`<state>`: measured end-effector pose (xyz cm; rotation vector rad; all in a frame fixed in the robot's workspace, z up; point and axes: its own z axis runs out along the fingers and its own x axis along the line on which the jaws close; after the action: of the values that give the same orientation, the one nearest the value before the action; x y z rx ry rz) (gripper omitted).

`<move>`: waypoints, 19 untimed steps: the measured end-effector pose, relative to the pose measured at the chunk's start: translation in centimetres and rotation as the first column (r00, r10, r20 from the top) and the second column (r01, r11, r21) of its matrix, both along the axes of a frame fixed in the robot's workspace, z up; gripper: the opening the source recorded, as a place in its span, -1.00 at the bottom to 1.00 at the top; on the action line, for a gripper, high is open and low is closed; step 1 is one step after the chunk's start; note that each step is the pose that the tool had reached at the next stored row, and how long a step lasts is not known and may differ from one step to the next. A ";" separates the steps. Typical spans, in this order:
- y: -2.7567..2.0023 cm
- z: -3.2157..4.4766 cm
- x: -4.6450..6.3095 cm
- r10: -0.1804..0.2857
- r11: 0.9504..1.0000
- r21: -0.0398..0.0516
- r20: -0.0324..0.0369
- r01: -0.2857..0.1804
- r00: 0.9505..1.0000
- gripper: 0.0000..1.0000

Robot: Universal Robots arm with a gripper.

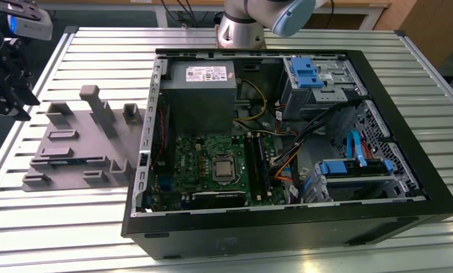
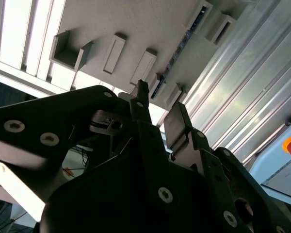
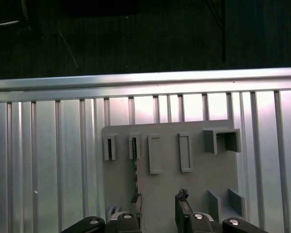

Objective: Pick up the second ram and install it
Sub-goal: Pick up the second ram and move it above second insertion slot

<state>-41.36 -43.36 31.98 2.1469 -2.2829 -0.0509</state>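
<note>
The second ram [image 3: 134, 170] stands on edge in a slotted holder of the grey fixture plate [image 3: 194, 184]. From above it looks like a thin dark strip. In the second wrist view the second ram [image 2: 177, 56] is a dark line with small chips between grey blocks. In the exterior view it lies low on the plate, second ram [image 1: 59, 161]. My gripper [image 3: 158, 199] hangs open above the plate with nothing between its fingers, and one fingertip [image 3: 136, 200] lines up over the strip. The gripper [image 1: 14, 96] is at the exterior view's left, above the table edge, and in the second wrist view the gripper [image 2: 157, 107] is open.
An open black computer case [image 1: 287, 227] lies on the slatted metal table [image 1: 97, 51] to the exterior view's right of the plate. Inside are the motherboard [image 1: 211, 159] and its long black slots [image 1: 255, 162]. A tall grey post rises from the plate. The table edge [image 3: 145, 80] is close by.
</note>
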 end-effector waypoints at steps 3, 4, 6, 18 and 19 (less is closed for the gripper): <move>-0.01 -0.17 0.0 0.000 1.000 0.000 0.000 0.000 1.000 -0.18; -0.02 -0.21 0.1 0.000 1.000 0.000 0.000 0.000 1.000 -0.18; -0.05 -0.37 0.3 0.000 1.000 0.000 -0.001 0.000 1.000 -0.18; -0.19 -1.59 0.3 0.000 1.000 -0.001 -0.001 0.000 1.000 -0.18; -0.19 -1.68 0.3 0.000 1.000 -0.001 -0.001 0.000 1.000 -0.18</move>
<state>-41.08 -43.55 30.30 2.1461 -2.2822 -0.0505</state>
